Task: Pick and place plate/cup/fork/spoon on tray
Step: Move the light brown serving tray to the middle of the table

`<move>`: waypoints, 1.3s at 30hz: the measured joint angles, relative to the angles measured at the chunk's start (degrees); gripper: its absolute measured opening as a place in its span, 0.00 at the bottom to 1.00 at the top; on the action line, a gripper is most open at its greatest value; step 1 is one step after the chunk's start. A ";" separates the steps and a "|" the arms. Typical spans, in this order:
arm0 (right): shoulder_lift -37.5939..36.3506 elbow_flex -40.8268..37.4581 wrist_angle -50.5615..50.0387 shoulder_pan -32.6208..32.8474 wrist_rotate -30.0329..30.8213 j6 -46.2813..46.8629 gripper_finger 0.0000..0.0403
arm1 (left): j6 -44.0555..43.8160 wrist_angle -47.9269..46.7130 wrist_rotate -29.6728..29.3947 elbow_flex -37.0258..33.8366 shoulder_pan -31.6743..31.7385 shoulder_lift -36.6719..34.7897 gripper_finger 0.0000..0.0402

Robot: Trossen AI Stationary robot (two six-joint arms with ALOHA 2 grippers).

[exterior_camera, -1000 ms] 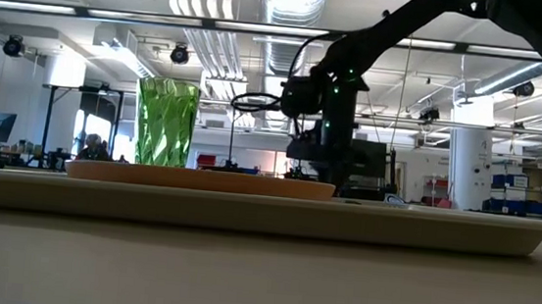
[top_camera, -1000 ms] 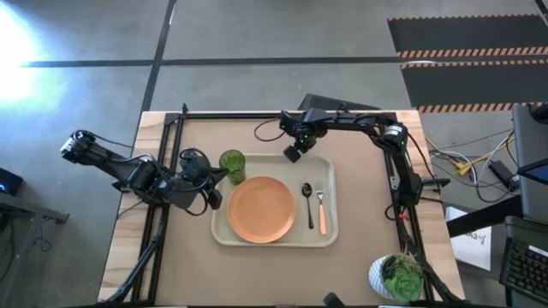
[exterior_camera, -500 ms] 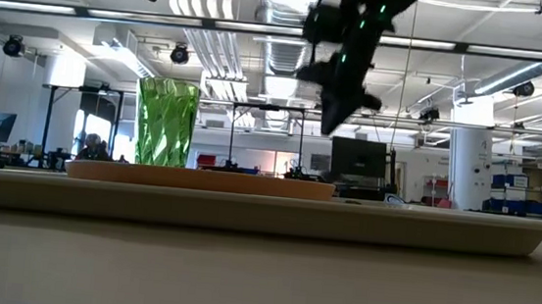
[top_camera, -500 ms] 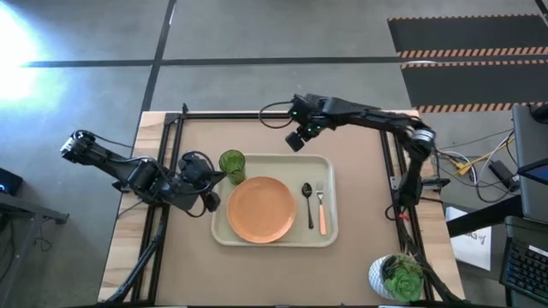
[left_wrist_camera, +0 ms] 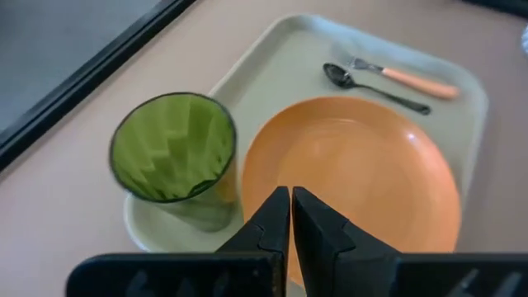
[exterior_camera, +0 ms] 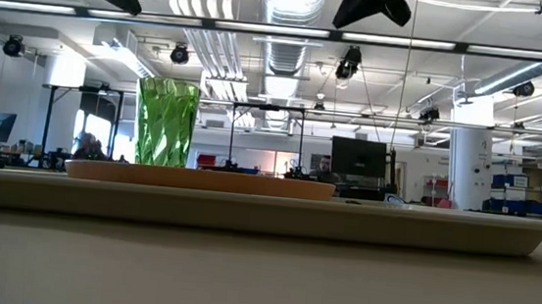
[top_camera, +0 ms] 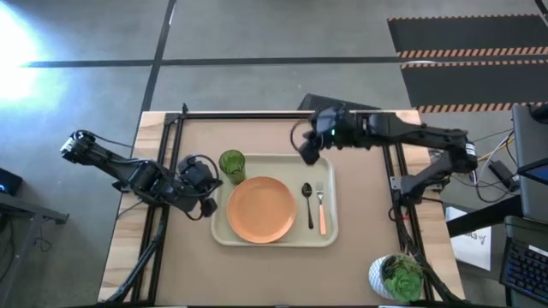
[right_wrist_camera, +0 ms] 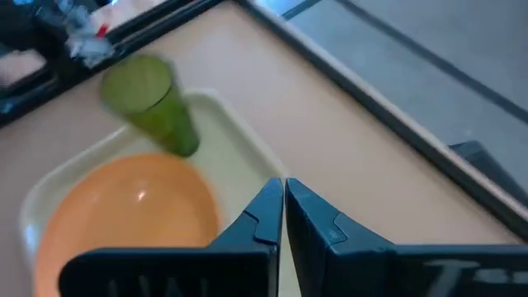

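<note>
On the worktop [top_camera: 360, 205] the cream tray [top_camera: 330, 238] sits dead centre and it's fully loaded: the orange plate [top_camera: 261, 208] lies flat in the middle, the green cup [top_camera: 231, 164] stands upright in the tray's far left corner just beside the plate's rim, and the dark spoon [top_camera: 307, 200] and the orange-handled fork [top_camera: 321, 210] lie side by side, parallel, on the tray's right part, spoon nearer the plate. From table height the cup [exterior_camera: 166, 121] rises behind the plate's edge [exterior_camera: 200, 178] on the tray [exterior_camera: 246, 212]. The left pincer [top_camera: 208, 181] hangs just off the tray's left edge, near the cup, fingers pressed together with nothing between them; its wrist view looks down on cup [left_wrist_camera: 175, 153], plate [left_wrist_camera: 363, 169], spoon [left_wrist_camera: 363, 82] and fork [left_wrist_camera: 404, 76]. The right pincer [top_camera: 307, 151] hovers up above the tray's far edge, closed too and carrying nothing. A potted plant [top_camera: 396, 276] stands at the worktop's near right corner, well apart from the tray
</note>
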 joint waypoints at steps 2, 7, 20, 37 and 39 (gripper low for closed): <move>0.03 -1.64 0.12 2.59 0.26 1.65 0.02 | -0.08 -1.11 -0.49 0.00 0.07 0.06 0.00; 2.23 -8.64 3.05 9.42 -0.63 9.76 0.02 | -0.07 -1.26 -0.92 0.00 0.13 -0.53 0.00; 11.47 -16.84 25.36 30.37 -7.83 29.82 0.02 | 1.77 -1.23 -2.54 0.00 0.15 -4.13 0.00; 23.66 -15.51 26.67 35.90 -19.83 41.70 0.02 | 3.54 -1.23 -3.87 0.07 0.28 -6.66 0.00; 24.83 -15.51 26.44 35.86 -19.93 41.40 0.02 | 3.54 -1.23 -3.87 0.07 0.28 -6.64 0.00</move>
